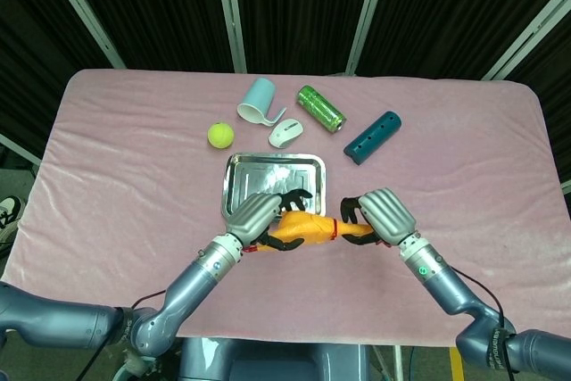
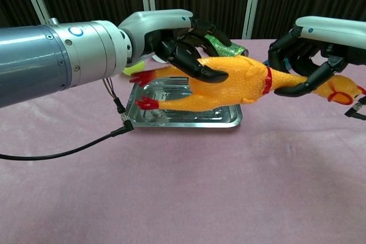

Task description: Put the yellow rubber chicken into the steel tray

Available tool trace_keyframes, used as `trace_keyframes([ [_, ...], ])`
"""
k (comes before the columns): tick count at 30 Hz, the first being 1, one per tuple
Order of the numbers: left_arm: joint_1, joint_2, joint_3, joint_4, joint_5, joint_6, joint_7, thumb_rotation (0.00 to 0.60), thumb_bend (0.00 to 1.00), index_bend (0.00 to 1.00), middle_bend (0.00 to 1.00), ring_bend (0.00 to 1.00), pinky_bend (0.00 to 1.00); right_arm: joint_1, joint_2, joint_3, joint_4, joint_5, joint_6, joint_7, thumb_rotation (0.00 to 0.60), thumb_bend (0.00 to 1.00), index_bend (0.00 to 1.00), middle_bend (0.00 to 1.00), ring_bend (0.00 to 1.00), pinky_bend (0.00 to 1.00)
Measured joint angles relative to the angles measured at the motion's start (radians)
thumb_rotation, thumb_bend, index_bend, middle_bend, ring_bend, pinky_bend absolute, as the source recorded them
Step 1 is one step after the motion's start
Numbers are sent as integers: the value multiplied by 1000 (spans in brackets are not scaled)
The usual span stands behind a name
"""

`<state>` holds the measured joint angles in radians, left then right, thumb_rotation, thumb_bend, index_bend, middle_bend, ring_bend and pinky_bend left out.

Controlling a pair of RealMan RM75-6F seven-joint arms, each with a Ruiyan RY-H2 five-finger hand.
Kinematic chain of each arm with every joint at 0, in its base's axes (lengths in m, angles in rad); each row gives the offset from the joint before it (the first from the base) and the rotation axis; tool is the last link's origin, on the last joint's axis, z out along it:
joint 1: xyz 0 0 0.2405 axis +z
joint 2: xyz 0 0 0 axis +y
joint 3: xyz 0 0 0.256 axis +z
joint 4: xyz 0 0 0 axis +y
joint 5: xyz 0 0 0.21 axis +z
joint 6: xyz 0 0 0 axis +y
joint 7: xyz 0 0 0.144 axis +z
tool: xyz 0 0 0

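Both hands are carrying the yellow rubber chicken (image 2: 229, 84) in the air above the near rim of the steel tray (image 1: 234, 192), which is sitting at the middle of the pink-covered table (image 1: 107, 167). The left hand (image 2: 183, 35) is opening its fingers over the chicken's body; the right hand (image 2: 311, 44) is curling its fingers around the neck, just behind the red collar, with the head poking out past it toward the right edge. The red feet are hanging over the tray's left part, but the neck and head are lying well outside its right rim. Judged risks: the chicken is looking longer than the tray is wide, so lowering it as it lies would likely be leaving the head draped over the rim or tipping the light tray; the soft body could be bending or slipping if one hand lets go first; fingers under the body could be catching the rim on the way down. Hard to make out: the head view is hiding most of the chicken under both hands, the grip's underside is not showing, and height above the tray cannot be told. At the far edge, a tennis ball (image 1: 220, 135), cup (image 1: 259, 98), mouse (image 1: 285, 133), green can (image 1: 320, 108) and a teal cylinder (image 1: 372, 136) are lying untouched.
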<state>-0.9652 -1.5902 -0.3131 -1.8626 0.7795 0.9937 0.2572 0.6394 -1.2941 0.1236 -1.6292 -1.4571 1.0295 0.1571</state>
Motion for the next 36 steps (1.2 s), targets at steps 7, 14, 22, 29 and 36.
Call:
trace_keyframes([
  [7,1,7,-3,-3,-1,5,-5,527,222,100,231,276,357,0,2,-1,1,-3,0,7,600,646,1000,785,745,806],
  [14,-5,5,0,4,-20,0,-1,493,196,43,171,244,334,-2,7,-1,-5,-6,0,32,600,648,1000,785,746,806],
  [22,-13,3,5,8,-27,6,17,562,197,41,166,235,333,-3,17,3,-8,-10,4,66,600,651,1000,785,746,806],
  [29,-15,14,8,6,-34,5,23,600,197,41,152,216,328,-3,20,1,0,-14,2,90,600,652,1000,785,745,806],
  [36,-24,29,12,9,-53,-7,39,600,196,36,148,211,327,-1,24,6,-3,-20,5,101,600,653,1000,785,746,806],
])
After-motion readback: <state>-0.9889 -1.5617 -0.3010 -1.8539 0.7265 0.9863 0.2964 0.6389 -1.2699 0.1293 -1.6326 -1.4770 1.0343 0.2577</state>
